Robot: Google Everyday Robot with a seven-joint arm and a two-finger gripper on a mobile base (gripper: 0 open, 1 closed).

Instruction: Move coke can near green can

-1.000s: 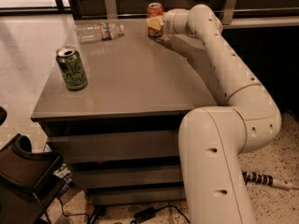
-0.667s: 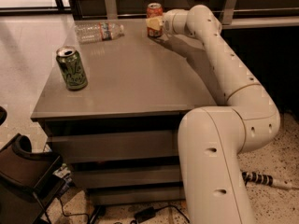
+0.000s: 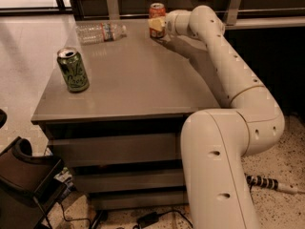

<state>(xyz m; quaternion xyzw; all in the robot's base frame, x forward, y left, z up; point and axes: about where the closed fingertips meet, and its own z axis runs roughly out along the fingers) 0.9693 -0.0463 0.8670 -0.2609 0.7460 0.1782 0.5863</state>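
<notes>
Hand (image 3: 157, 25) at the coke can (image 3: 157, 10), top centre
Its grip is closed on the can; the green can (image 3: 73, 70) stands at the counter's (image 3: 136, 82) left.

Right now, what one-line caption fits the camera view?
Gripper at the coke can at the far edge of the table; green can upright near its left edge.

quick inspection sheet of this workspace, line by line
surface: grey table top, flat
job's things: coke can upright at the far edge; green can upright near the front left corner, well apart from it
clutter: clear plastic bottle lying on its side, far left
gripper: gripper at the coke can, on its right side
cables: black cable on the floor under the table; striped cable at right
surroundings: speckled floor; dark seat-like object at lower left
</notes>
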